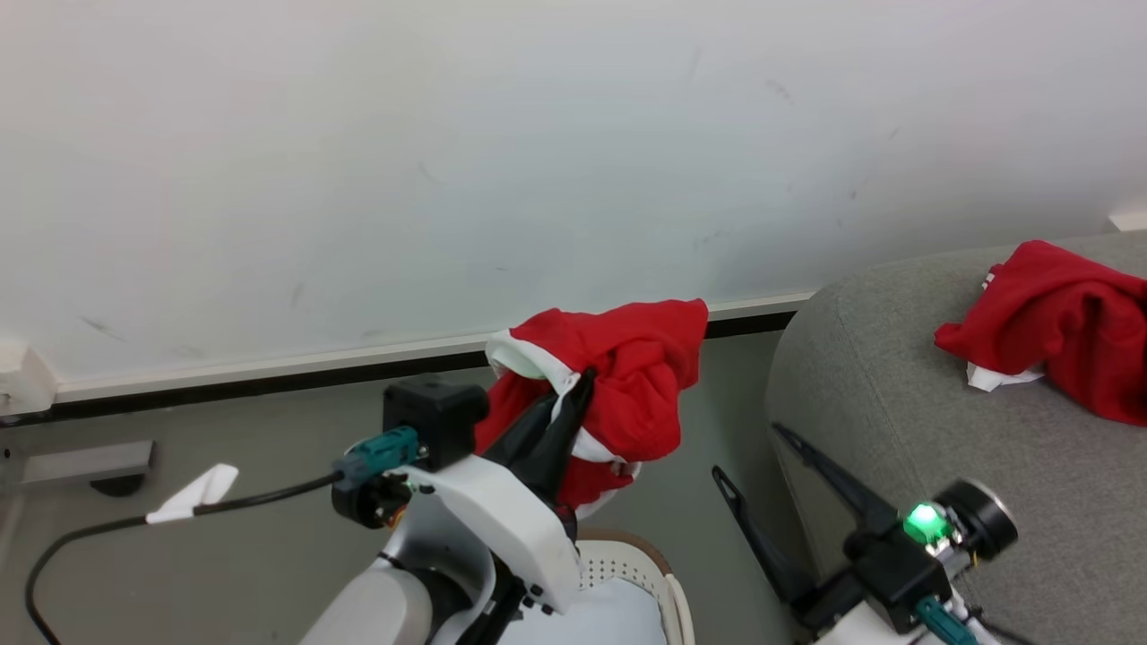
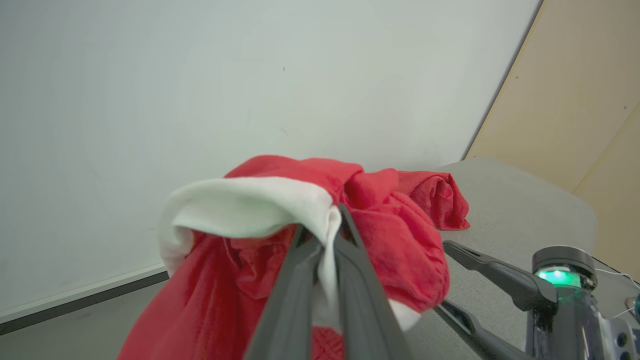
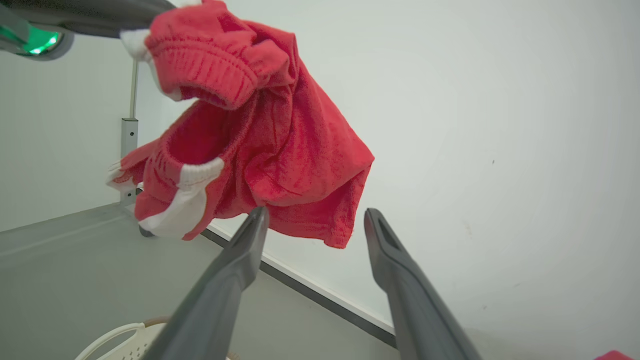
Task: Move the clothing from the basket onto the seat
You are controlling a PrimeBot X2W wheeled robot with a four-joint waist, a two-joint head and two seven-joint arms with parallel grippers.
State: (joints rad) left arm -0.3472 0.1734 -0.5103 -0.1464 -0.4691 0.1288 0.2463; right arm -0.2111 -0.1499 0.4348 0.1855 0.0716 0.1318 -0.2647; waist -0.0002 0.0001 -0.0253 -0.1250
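Clothing [image 1: 636, 376], soft, light and limp, is hanging from my left end effector [image 1: 582, 387], which is clamping its white trim [image 1: 515, 354]. I am judging that bunched hold secure. The basket [image 1: 627, 560] is sitting below it; the seat [image 1: 896, 376] is lying beside my wide-open, empty right end effector [image 1: 747, 451].

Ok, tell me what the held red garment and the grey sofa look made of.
Red garment with white trim, in the left gripper: soft matt knit, perhaps fleece or terry; fuzzy nap, ribbed cuff. Light-grey upholstered sofa: matt woven fabric, likely; fine grainy weave.
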